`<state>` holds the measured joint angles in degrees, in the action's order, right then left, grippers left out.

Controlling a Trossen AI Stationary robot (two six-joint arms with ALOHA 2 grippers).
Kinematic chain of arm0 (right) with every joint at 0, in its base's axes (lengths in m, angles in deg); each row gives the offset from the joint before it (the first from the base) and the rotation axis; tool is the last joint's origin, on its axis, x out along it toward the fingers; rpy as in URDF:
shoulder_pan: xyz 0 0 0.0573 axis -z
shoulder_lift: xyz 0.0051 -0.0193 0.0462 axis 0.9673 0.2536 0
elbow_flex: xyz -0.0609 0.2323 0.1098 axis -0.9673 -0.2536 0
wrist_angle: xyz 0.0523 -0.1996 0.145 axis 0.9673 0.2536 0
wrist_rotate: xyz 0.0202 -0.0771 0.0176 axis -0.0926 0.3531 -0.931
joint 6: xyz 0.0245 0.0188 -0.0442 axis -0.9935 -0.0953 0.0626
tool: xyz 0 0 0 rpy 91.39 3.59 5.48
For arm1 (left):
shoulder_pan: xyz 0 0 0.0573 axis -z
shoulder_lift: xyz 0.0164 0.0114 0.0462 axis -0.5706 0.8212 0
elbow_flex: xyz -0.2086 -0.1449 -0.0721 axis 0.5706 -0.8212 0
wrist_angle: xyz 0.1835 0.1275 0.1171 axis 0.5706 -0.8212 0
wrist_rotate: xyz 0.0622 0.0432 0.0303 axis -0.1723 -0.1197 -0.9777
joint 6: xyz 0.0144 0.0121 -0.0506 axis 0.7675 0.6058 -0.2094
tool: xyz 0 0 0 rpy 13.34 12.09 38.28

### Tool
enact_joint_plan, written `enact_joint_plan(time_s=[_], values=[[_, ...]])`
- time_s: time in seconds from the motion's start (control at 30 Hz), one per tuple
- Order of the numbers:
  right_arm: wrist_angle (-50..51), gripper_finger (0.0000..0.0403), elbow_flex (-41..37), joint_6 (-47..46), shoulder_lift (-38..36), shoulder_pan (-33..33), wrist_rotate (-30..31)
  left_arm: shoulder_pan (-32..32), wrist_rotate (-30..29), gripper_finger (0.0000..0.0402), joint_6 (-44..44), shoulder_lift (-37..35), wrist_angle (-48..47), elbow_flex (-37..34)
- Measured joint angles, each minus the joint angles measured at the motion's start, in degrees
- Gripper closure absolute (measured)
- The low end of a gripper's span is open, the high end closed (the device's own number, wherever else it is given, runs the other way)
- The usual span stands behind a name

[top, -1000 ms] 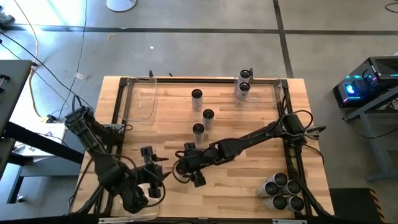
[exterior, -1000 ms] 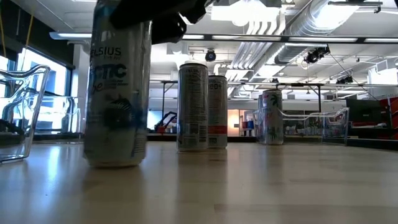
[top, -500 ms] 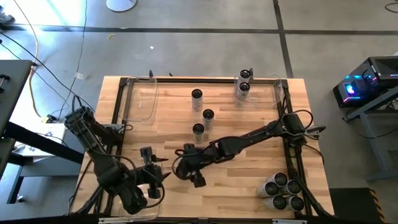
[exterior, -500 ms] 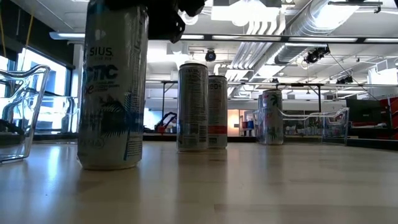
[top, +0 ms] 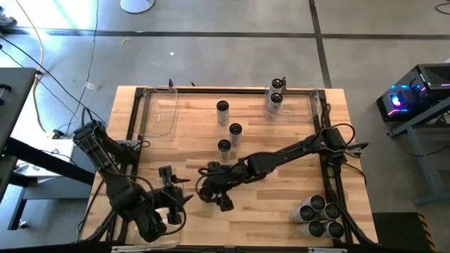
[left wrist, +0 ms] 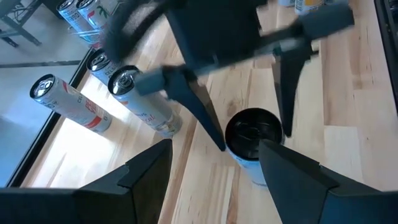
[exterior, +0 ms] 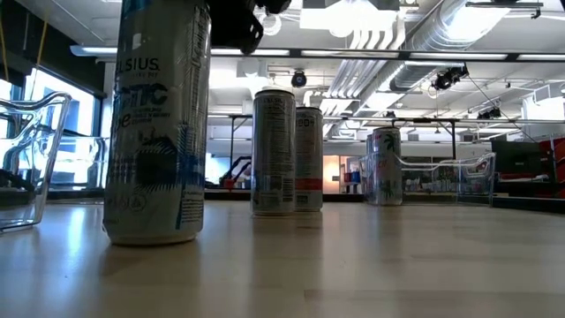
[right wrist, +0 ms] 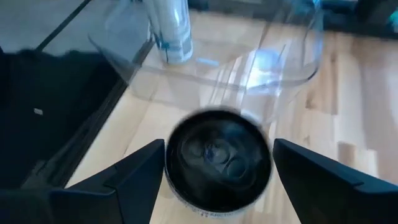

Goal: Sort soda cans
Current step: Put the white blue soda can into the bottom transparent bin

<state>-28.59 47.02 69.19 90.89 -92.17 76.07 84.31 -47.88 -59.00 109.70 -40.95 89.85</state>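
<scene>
The soda cans are slim cylinders with dark or silvery tops. My right gripper (top: pixel 211 188) reaches to the table's middle near side and is shut on one dark-topped can (right wrist: pixel 217 152), the big can (exterior: pixel 157 132) at the left of the low view. My left gripper (top: pixel 171 184) is open, just left of that can and touching nothing. Three cans (top: pixel 235 130) stand upright in the table's middle. Two more (top: pixel 275 98) stand in the far right clear bin. Several (top: pixel 320 218) are grouped at the near right corner. My right gripper pinches the dark-topped can between its two fingers (right wrist: pixel 124 180), one on each side of the upper wall just under the rim (right wrist: pixel 171 163). The fingers come from above, pointing down. The can stays upright, its base (exterior: pixel 150 237) at table level; whether it rests there I cannot tell.
A clear bin (top: pixel 158 116) sits at the far left, another (top: pixel 299 105) at the far right. In the right wrist view a clear bin wall (right wrist: pixel 249 68) with a can (right wrist: pixel 168 31) behind it lies beyond the held can. Black frame rails (top: pixel 327 169) edge the table.
My right gripper has carried the held can a little toward the table's left and near edges; in the low view the can has grown larger and shifted left. The can has stayed upright in the hold. The other cans have not moved.
</scene>
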Motion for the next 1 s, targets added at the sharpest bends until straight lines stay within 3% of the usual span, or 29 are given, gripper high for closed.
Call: enact_joint_plan(time_s=[0.23,0.43,0.67,0.87,1.0], values=[[2.07,0.0109,0.00,0.00,-3.66,-1.10,4.49,0.00,-0.74,0.0167,-0.44,0.02,-0.39,0.00],[15.35,0.0109,0.02,-4.56,-10.37,-7.27,24.98,-0.63,-1.72,0.0166,-1.74,0.04,0.08,-3.24],[33.55,0.0109,0.02,-21.85,-14.16,-19.79,43.55,-4.19,-0.67,0.0127,-0.98,0.01,3.19,-5.61],[41.41,0.0109,0.00,-34.09,-14.01,-28.89,59.71,-8.43,11.79,0.0068,10.23,-0.17,15.62,-5.60],[43.65,0.0109,0.00,-37.86,-13.98,-32.22,66.86,-11.79,21.99,0.0056,16.70,-0.17,21.55,-5.60]])
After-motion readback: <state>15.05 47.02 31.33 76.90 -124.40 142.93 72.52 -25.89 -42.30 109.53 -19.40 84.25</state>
